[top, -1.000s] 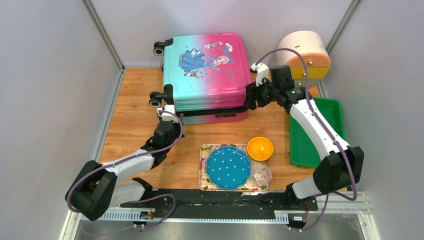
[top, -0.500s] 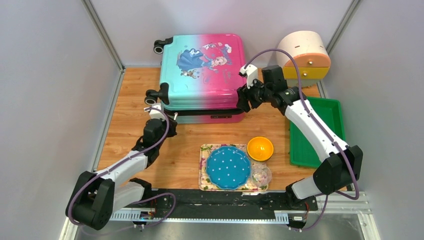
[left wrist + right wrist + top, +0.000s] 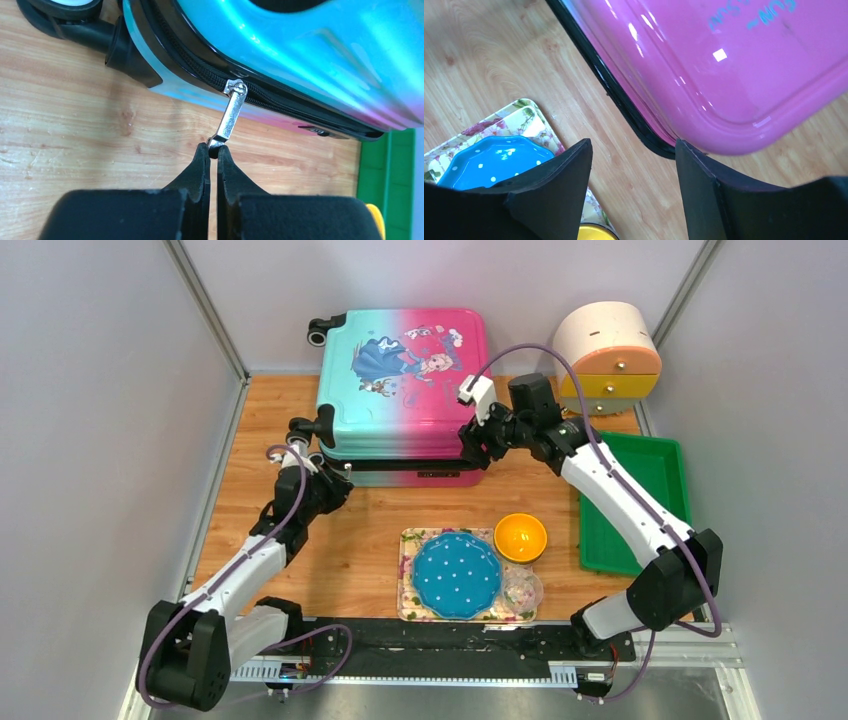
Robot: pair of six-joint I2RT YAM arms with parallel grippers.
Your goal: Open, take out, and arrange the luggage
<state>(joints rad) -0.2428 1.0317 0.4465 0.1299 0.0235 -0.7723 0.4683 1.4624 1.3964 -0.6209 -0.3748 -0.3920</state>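
The luggage (image 3: 400,380), a pink-to-turquoise hard-shell case with a cartoon girl print, lies flat at the back of the table, wheels to the left. My left gripper (image 3: 332,476) is at its front left corner. In the left wrist view that gripper (image 3: 213,149) is shut on the tip of the silver zipper pull (image 3: 230,114), which hangs off the black zipper line. My right gripper (image 3: 470,450) is at the front right corner. Its jaws (image 3: 631,142) stand open over bare wood, one finger (image 3: 704,170) just under the pink shell's (image 3: 724,65) rounded corner.
A floral tray (image 3: 408,540) near the front carries a blue dotted plate (image 3: 456,575) and a clear cup (image 3: 522,590). An orange bowl (image 3: 520,537) sits beside it. A green tray (image 3: 660,470) lies right, a round cream drawer cabinet (image 3: 605,340) back right.
My left gripper has turned while holding the zipper pull. The luggage has shifted slightly left, and my right gripper has followed its right corner, opening a little wider.
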